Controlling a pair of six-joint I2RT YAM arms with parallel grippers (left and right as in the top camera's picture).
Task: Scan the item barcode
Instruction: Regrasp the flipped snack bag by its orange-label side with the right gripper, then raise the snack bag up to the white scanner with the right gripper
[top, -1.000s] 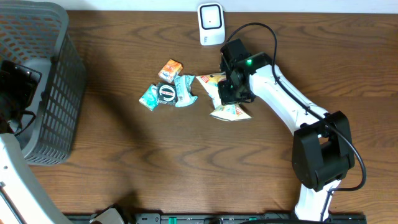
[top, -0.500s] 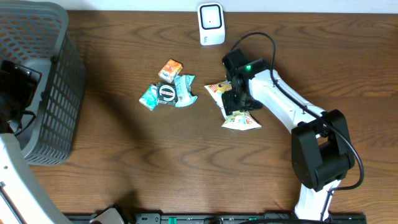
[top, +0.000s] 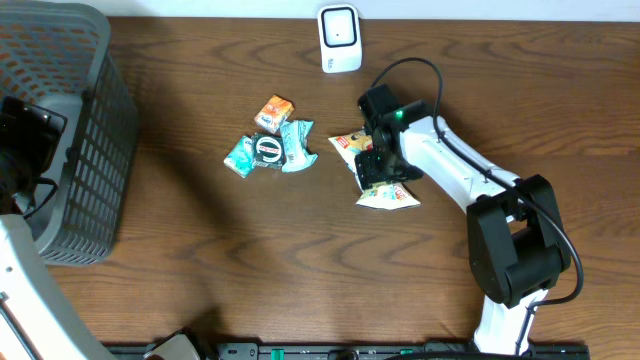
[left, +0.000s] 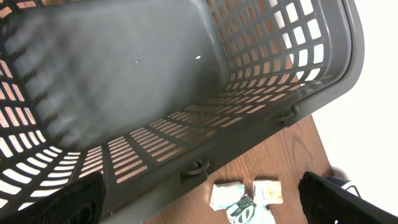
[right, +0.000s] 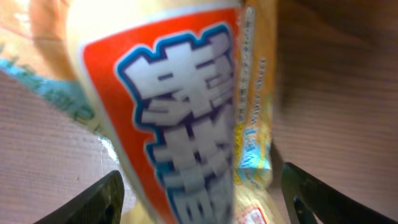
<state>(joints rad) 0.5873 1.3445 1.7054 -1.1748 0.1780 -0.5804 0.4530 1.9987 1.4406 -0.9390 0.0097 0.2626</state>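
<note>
Right gripper (top: 376, 167) just spread; snack packet (top: 390, 197) loose on tabletop (top: 300, 250), centre frame. Looks released, scan probably not done yet.

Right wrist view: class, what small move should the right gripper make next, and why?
Probably close the right gripper on the snack packet. Its fingers stand open either side of the packet, which fills the wrist view, and the packet lies on the table, apart from the white scanner, so it likely needs gripping before it can be carried there.
</note>
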